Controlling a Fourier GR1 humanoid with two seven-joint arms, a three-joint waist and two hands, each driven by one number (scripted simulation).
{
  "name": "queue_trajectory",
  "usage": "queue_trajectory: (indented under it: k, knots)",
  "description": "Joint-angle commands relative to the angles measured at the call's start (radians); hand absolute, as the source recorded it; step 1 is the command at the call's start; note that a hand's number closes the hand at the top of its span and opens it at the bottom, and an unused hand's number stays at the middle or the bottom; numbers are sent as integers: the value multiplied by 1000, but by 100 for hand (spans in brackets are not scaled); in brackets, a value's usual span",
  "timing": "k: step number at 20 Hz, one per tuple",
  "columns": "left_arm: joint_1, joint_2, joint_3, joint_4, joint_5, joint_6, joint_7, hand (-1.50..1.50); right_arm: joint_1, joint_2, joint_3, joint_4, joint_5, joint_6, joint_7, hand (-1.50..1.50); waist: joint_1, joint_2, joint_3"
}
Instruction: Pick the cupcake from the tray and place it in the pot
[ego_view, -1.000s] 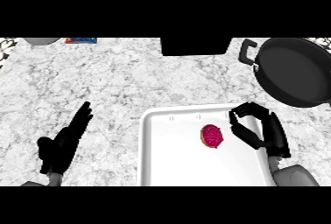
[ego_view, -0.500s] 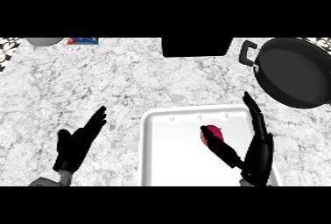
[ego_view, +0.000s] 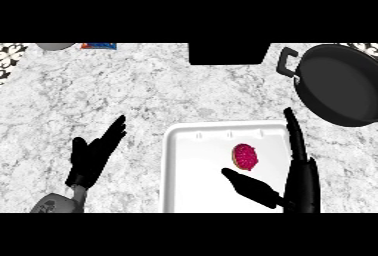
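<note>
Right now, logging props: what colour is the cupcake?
Magenta pink cupcake, seen in the head view.

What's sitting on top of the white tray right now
Only the pink cupcake lies on the tray. The right hand, open, hovers over its right side, hiding the tray surface beneath it.

A marbled surface (ego_view: 148, 90) carries a black box (ego_view: 229, 53), a blue packet (ego_view: 98, 45) and perhaps a grey bowl (ego_view: 55, 46) at its far edge.
</note>
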Motion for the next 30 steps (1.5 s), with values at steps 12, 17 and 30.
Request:
queue_trajectory:
  k: [12, 17, 30]
  knots:
    - [-39, -69, 30, 81, -40, -35, -16, 0, -124, 57, -57, 195, -166, 355, 290, -150, 20, 7, 4]
    - [-36, -62, 95, 21, -84, -67, 40, 0, -45, 4, -130, 148, -171, 362, 192, -150, 17, 4, 5]
    - [-31, -122, 156, 98, -123, -124, -6, 0, 100, 52, -171, 192, -355, 288, -180, -150, 14, 5, 5]
